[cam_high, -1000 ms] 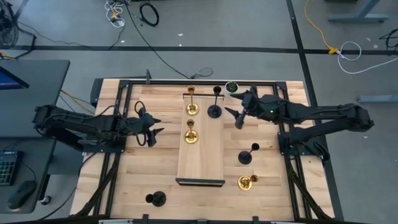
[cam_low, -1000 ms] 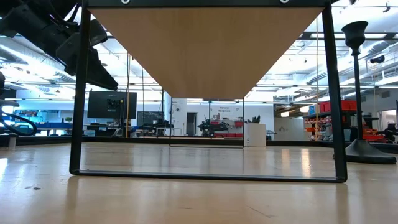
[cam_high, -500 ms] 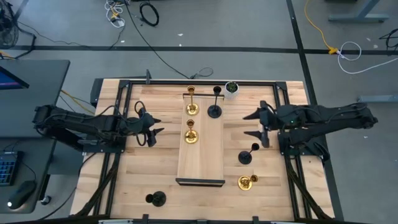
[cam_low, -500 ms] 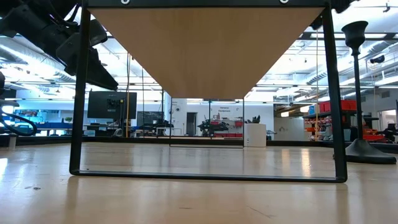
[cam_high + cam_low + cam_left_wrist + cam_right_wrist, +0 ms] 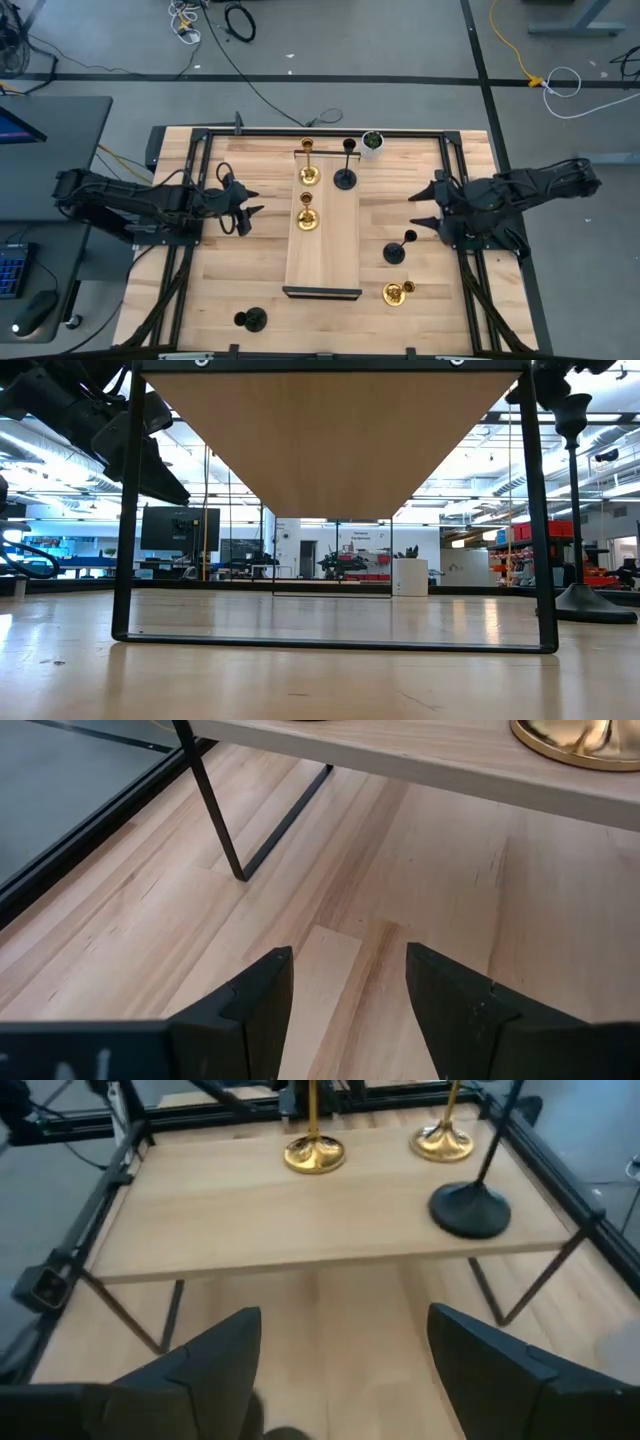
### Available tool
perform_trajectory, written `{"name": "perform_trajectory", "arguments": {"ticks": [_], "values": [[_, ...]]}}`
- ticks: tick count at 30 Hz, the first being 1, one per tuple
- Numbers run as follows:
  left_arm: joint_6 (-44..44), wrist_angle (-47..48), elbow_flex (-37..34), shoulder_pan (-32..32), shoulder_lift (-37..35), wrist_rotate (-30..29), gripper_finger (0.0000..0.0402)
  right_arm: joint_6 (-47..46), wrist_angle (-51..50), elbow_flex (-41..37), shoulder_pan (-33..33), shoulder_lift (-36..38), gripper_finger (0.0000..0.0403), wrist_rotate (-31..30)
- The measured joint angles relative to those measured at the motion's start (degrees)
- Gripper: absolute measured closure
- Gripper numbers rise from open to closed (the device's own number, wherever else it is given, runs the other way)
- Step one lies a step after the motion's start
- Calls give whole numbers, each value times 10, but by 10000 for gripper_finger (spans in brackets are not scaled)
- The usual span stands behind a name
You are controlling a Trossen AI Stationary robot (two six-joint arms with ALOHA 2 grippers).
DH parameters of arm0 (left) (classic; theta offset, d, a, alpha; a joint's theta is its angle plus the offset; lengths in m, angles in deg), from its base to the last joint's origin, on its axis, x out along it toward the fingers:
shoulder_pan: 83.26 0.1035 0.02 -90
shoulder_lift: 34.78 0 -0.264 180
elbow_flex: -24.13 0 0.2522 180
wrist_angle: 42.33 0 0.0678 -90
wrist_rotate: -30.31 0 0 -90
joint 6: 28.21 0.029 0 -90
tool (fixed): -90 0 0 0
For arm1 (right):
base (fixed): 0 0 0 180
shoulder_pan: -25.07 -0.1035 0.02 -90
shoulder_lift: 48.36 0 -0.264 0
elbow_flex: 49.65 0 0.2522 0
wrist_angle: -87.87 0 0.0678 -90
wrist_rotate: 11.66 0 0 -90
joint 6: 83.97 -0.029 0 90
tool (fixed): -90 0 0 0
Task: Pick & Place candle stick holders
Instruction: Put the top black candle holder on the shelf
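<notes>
Hovering empty, the right pincer gapes wide beside a matte black holder on the pale-grained worktop; the left pincer also spreads open.

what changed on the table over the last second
The right gripper, open and empty, pulled back from beside the black holder on the raised board toward the right edge, and is now near the black holder on the table. Nothing was grasped or released. The left gripper, every holder and the raised board stayed put.
</notes>
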Motion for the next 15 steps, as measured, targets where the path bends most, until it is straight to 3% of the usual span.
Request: {"name": "perform_trajectory", "arguments": {"ticks": [15], "values": [[-2, 0, 0, 0, 0, 0, 204, -109, 9, -76, -137, 7, 119, -141]]}}
